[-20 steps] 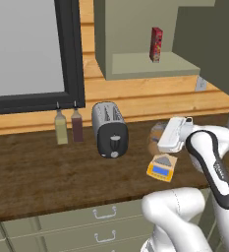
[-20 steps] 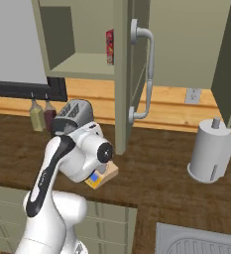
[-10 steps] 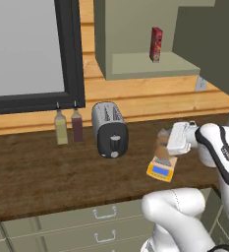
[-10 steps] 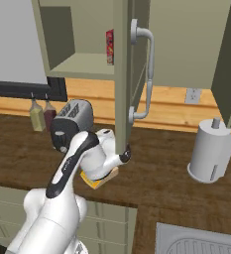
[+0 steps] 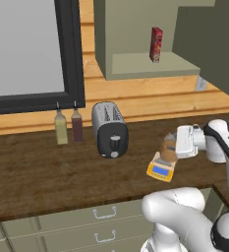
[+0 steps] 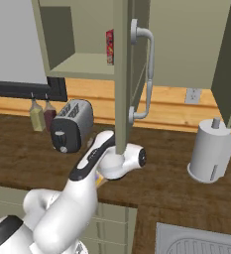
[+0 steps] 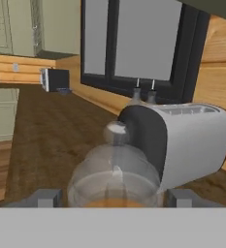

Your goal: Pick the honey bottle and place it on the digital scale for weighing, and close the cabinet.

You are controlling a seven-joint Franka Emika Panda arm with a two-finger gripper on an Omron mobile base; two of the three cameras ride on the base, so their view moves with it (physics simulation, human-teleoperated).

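Amber-orange honey bottle with pale top, yellow-orange digital scale with blue display strip. Olive-green cabinet, silver handle. Silver-and-black toaster. 2 slim bottles: yellowish, dark-red. Red box. Brown wood counter.

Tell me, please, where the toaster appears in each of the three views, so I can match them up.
Left base view: toaster left of centre on the counter, right of two slim bottles.
Right base view: toaster at left, right of the same bottles.
Hand view: toaster at right, behind the honey bottle.
Shared landmark: the two slim bottles.
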